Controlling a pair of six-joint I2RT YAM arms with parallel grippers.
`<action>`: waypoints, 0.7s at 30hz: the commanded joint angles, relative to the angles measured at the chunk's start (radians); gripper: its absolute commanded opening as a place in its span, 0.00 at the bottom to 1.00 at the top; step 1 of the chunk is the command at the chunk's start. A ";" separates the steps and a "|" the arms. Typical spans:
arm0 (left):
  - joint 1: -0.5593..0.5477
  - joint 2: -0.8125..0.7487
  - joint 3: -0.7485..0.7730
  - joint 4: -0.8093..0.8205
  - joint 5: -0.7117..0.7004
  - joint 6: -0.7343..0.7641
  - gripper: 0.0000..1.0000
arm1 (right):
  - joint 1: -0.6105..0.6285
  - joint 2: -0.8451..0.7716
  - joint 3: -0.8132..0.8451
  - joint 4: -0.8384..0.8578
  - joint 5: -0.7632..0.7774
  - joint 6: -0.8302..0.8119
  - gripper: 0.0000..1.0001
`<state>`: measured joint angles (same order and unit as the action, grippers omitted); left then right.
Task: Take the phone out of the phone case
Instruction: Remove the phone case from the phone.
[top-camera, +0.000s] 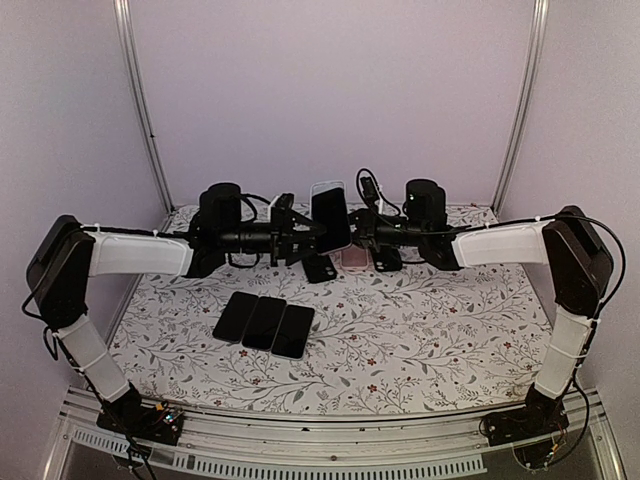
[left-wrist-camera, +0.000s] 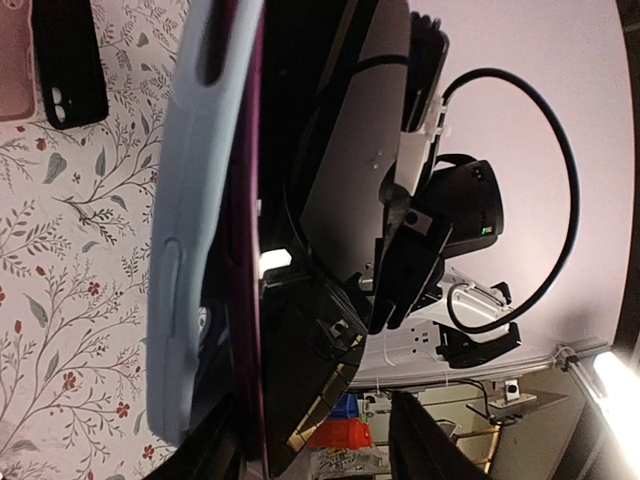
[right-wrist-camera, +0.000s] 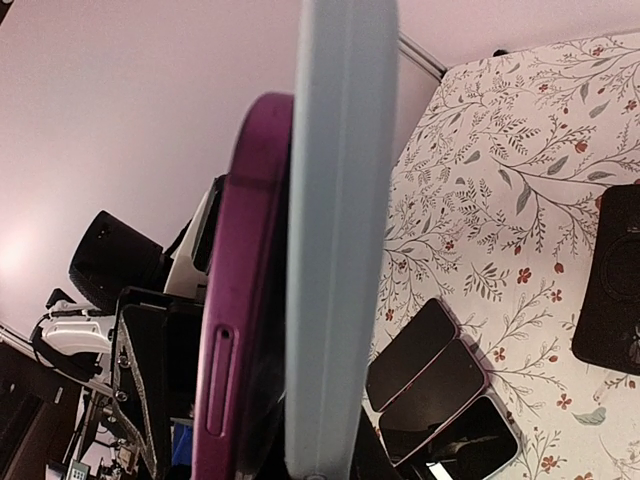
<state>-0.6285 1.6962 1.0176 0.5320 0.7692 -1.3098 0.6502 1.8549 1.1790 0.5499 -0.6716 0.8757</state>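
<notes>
A purple phone (right-wrist-camera: 232, 330) sits partly out of its light-blue phone case (right-wrist-camera: 338, 230), held upright in the air between both arms above the back of the table (top-camera: 430, 340). The phone's dark screen (top-camera: 331, 218) faces the top camera. In the left wrist view the case (left-wrist-camera: 190, 230) is at the left with the phone's purple edge (left-wrist-camera: 246, 300) beside it. My right gripper (right-wrist-camera: 335, 455) grips the case from the right, its fingers mostly hidden, and shows in the top view (top-camera: 358, 228). My left gripper (left-wrist-camera: 310, 450) has its jaws about half open, one finger beside the case; it is at the phone's left edge (top-camera: 305, 240).
Three bare phones (top-camera: 265, 322) lie side by side, screens up, on the floral table, also in the right wrist view (right-wrist-camera: 440, 405). Empty cases lie under the grippers: a black one (top-camera: 320, 268), a pink one (top-camera: 355, 258) and another black one (top-camera: 386, 260). Walls enclose the table.
</notes>
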 joint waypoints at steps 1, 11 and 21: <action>-0.013 -0.006 0.020 -0.038 -0.035 0.016 0.47 | 0.011 -0.016 0.048 0.046 -0.003 0.022 0.00; -0.014 0.002 -0.003 0.013 -0.023 -0.005 0.05 | 0.011 -0.006 0.051 -0.072 0.052 -0.028 0.00; 0.006 -0.044 0.013 -0.084 -0.005 0.133 0.00 | -0.021 -0.026 0.054 -0.215 0.115 -0.132 0.00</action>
<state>-0.6327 1.6955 1.0138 0.4988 0.7506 -1.2873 0.6464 1.8553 1.1961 0.3878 -0.5911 0.8116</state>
